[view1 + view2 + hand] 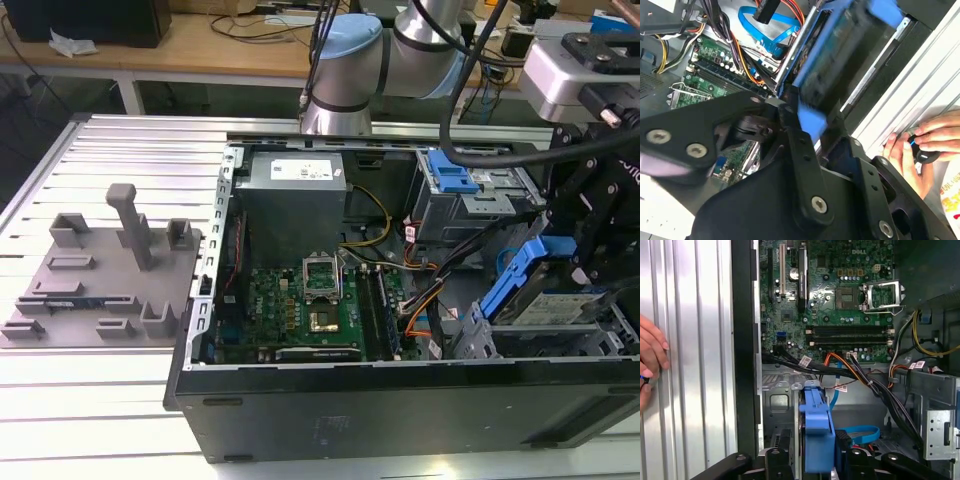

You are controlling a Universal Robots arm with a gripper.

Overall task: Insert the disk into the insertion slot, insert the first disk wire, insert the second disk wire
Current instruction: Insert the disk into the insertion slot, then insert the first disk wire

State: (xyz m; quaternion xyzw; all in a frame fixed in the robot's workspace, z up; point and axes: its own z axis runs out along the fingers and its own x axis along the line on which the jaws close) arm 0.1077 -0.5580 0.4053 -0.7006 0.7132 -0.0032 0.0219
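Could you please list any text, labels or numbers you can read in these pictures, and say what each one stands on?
No text here is clear enough to quote.
White power supply label: print too small to read.
White label on the disk: blurred.
White print on the motherboard: too small to read.
White cable tags: too small to read.
Red print on the packet: cut off, unreadable.

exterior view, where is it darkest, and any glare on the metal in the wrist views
Exterior view: the black gripper at the right is darkest; the disk is evenly lit. First wrist view: the ribbed table glares pale, while the motherboard is evenly lit. Second wrist view: the same table washes out near white beside the hand.
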